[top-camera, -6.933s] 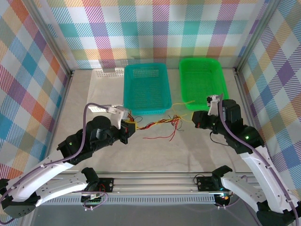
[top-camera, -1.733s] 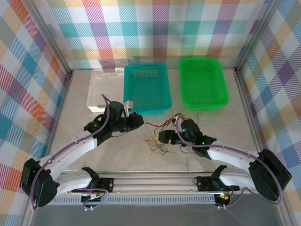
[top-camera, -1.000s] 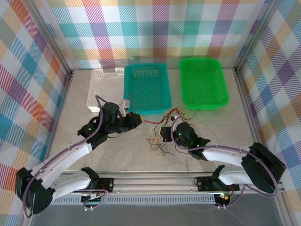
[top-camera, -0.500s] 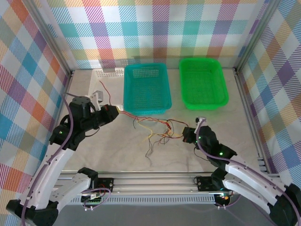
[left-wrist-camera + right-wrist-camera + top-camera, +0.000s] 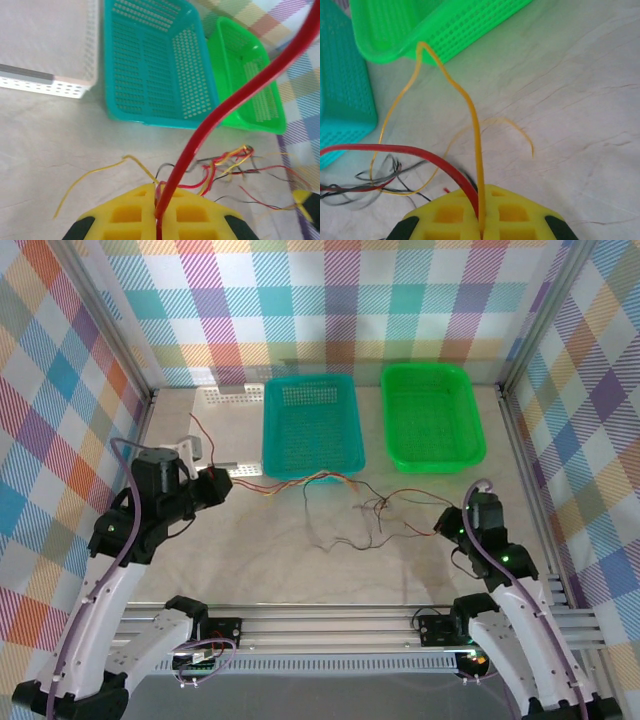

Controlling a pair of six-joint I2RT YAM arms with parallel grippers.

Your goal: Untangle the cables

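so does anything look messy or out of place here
Only the cables: a loose knot of red, yellow and black wires strung between the left claw and right claw, in front of the teal basket.

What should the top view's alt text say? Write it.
The left gripper and right gripper, each shut on the cables, hold them stretched across the table. A teal basket and a green basket sit behind.

No text, label, brand, number or sign can be read anywhere in these views.
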